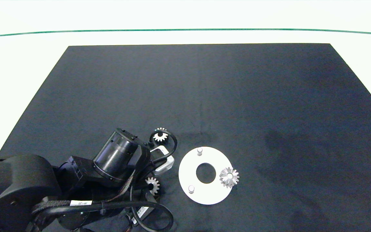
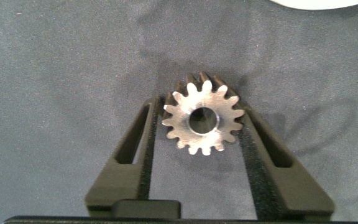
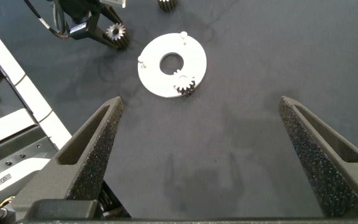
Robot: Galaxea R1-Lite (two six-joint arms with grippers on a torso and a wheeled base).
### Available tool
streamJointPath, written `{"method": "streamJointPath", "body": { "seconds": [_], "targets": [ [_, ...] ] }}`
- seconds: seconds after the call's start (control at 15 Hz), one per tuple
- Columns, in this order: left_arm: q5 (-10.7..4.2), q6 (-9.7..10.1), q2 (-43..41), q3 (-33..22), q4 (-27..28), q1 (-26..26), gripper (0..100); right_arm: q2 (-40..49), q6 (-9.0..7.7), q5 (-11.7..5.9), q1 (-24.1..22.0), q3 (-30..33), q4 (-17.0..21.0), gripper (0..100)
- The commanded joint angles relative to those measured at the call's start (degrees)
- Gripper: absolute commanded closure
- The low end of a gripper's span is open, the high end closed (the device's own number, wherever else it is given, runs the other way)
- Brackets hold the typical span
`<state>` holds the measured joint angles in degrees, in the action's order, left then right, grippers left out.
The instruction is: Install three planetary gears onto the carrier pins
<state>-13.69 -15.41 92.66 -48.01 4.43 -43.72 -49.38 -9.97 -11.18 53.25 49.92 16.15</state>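
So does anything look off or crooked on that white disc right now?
Nothing looks damaged or spilled. One planetary gear sits on a pin at the white disc's edge, overhanging it; the other two carrier pins are bare.

A: Left gripper (image 2: 199,124) fingertips are hidden in the head view, covered by the arm's own wrist and cables. Near gear (image 1: 153,185) is partly covered there too, only its far half is seen.

B: Far gear (image 1: 160,135) is ringed by a cable loop, its edge partly crossed. In the right wrist view it is cut off by the picture's edge (image 3: 168,4).

A: Third carrier pin is hidden under the mounted gear (image 1: 229,177); whether it is fully seated cannot be told.

B: White disc (image 2: 319,3) is cut off in the left wrist view, only a sliver is shown. Right arm is barely seen at the head view's edge.
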Motion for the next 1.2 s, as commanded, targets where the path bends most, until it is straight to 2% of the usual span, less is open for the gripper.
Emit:
{"method": "streamJointPath", "body": {
  "seconds": [0.07, 0.13, 0.6, 0.87, 1.2],
  "targets": [
    [-0.11, 2.14, -0.29, -0.07, -0.12, -0.76, 61, -0.1, -0.05, -0.07, -0.16, 0.0, -0.07, 0],
    [-0.11, 2.75, -0.29, 0.02, -0.03, -0.85, 64, -0.01, 0.04, -0.07, -0.25, 0.18, -0.07, 0],
    [-0.11, 2.66, -2.57, -0.86, 0.06, -1.46, 77, -0.01, 0.13, -0.07, -0.16, 0.35, -0.07, 0],
    [-0.2, 2.4, -2.66, -2.53, 0.32, -3.83, 78, -0.01, 0.13, 0.02, -0.16, 0.35, -0.07, 0],
    [-0.2, 2.05, -1.34, -8.68, 4.54, -9.72, 78, -0.01, 0.13, -0.07, -0.25, 0.44, -0.07, 0]
  ]
}}
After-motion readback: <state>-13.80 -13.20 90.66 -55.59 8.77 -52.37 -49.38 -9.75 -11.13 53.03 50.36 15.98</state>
